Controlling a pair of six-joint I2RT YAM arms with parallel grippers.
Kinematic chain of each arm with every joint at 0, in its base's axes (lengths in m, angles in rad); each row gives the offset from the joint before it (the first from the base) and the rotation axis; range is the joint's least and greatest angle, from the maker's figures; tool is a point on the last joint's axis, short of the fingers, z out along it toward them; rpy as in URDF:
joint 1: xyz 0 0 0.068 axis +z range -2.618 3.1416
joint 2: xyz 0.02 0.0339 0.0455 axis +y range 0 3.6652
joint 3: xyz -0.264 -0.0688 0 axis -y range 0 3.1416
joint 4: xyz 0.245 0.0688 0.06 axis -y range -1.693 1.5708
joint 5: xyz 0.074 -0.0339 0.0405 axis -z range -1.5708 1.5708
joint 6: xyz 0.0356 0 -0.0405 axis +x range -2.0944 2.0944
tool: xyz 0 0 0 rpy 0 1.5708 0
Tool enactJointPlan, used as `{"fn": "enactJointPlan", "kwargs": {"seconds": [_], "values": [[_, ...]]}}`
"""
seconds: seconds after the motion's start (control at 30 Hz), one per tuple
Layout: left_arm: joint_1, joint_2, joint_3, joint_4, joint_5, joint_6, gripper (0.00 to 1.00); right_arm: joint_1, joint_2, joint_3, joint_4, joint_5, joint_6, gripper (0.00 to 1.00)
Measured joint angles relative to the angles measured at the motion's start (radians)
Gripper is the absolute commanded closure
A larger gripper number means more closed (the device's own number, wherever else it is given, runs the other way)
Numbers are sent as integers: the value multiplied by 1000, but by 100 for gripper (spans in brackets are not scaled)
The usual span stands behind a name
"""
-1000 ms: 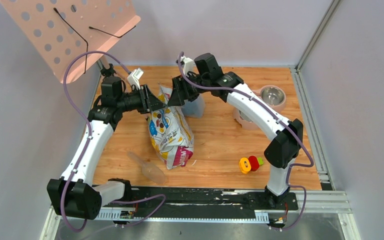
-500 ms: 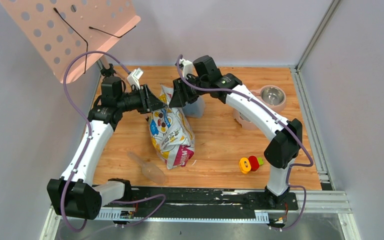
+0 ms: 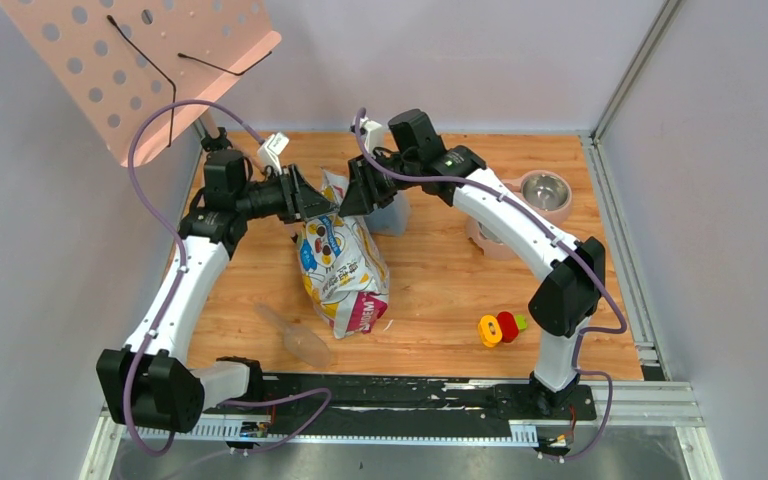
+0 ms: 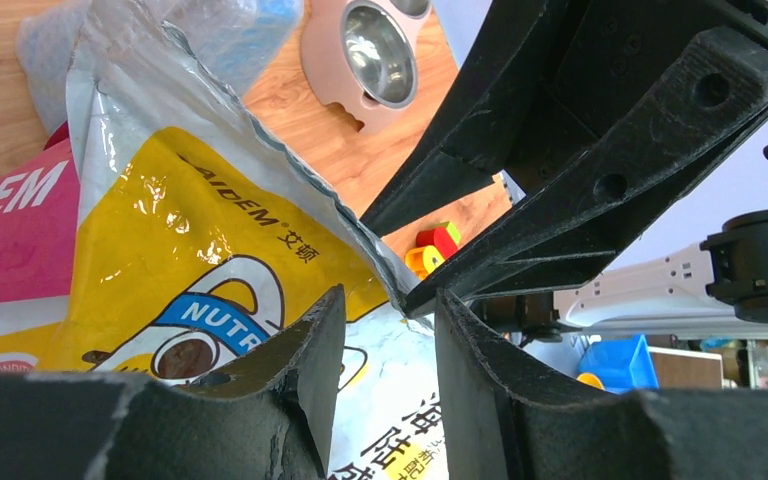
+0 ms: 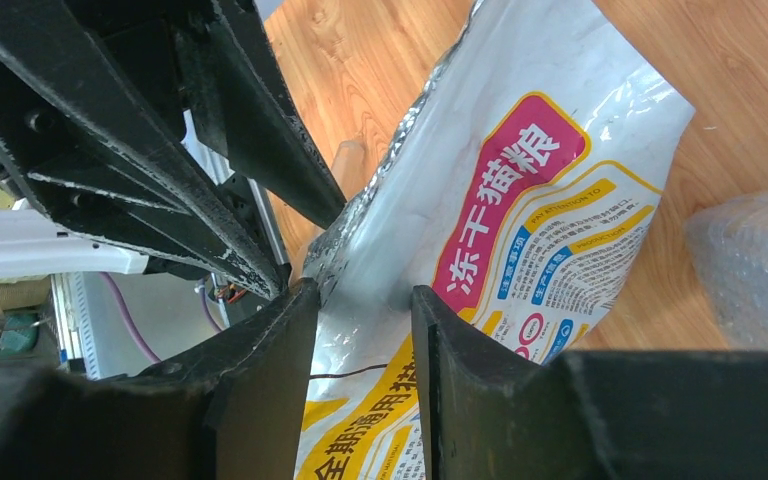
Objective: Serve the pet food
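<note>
Upright with its long axis up and down, the cat-food bag [image 3: 342,265] had its magenta bottom at the lower end and its foil mouth at the top. No pet food showed; presumably it sat inside. The left gripper [image 4: 388,330] and right gripper [image 5: 365,310] flanked that mouth, equally close, jaws partway apart astride the rim, neither visibly pinching.
</note>
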Motion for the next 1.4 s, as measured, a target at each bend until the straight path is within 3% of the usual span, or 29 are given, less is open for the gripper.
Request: {"fn": "enactJointPlan", "kwargs": {"seconds": [0.27,0.57,0.73,0.83,0.87,1.0,1.23,1.4], "values": [[0,11,0,18,24,-19,65,-7,0,0,-1,-46,-14,60],[3,42,0,20,15,-28,67,-6,0,0,-4,-110,-38,59],[3,43,0,27,18,-40,79,-6,0,0,-6,-116,-44,59],[3,43,0,35,23,-45,99,-6,0,0,-7,-108,-44,59],[3,43,0,37,24,-45,100,-6,0,0,-7,-103,-44,59],[3,43,0,40,24,-45,100,-6,0,0,-8,-72,-42,57],[3,37,-7,47,24,-45,100,3,0,5,-9,-15,-31,37],[3,37,-10,54,25,-45,100,23,0,19,-9,12,-34,40]]}}
